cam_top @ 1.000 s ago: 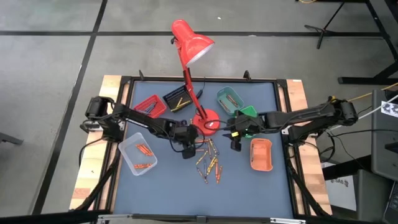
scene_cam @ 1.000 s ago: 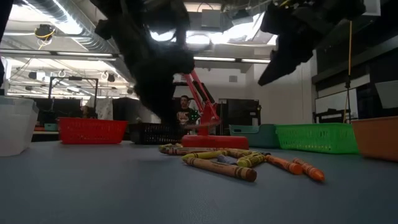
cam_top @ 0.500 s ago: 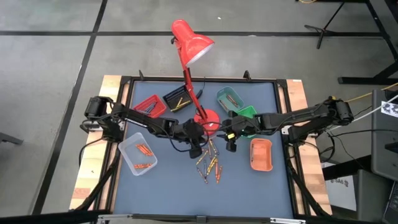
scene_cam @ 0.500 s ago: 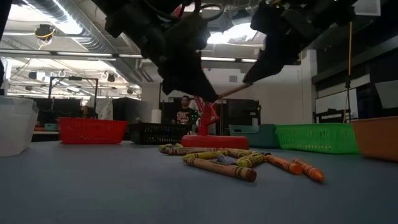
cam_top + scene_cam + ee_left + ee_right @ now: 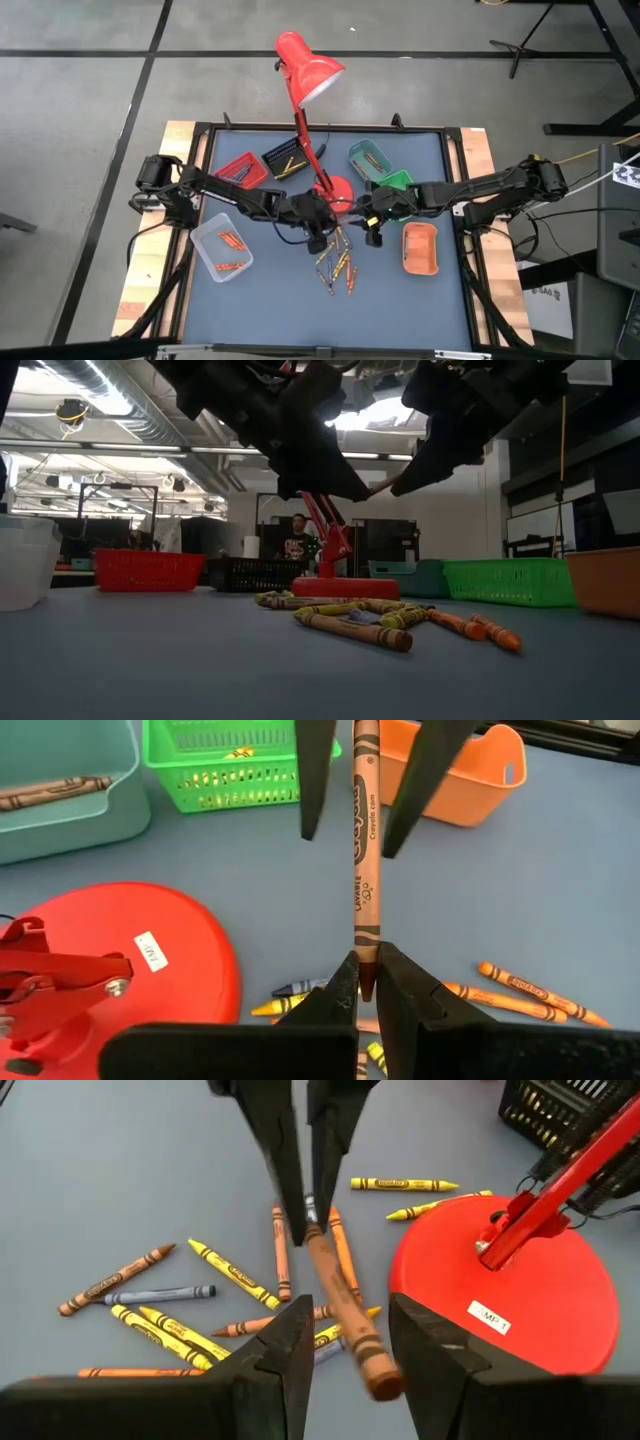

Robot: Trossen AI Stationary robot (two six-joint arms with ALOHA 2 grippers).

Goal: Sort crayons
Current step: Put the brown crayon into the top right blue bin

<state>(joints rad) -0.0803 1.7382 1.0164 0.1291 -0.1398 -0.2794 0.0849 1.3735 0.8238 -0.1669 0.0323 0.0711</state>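
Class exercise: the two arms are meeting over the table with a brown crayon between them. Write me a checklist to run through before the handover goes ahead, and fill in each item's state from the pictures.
1. Left gripper shut on the brown crayon: ok.
2. Right gripper open: ok.
3. Crayon's free end between the right gripper's fingers: ok.
4. Fingers already touching the crayon: cannot tell.
5. Loose crayons below, apart from both grippers: ok.
6. Red lamp base close beside the handover: not ok.

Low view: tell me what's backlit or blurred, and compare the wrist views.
Low view: both arms are black silhouettes against bright ceiling lights; the nearest crayons look sharp, the room behind soft. Left wrist view: evenly lit, the held crayon has a readable label. Right wrist view: the crayon's near tip blurs between the right hand.
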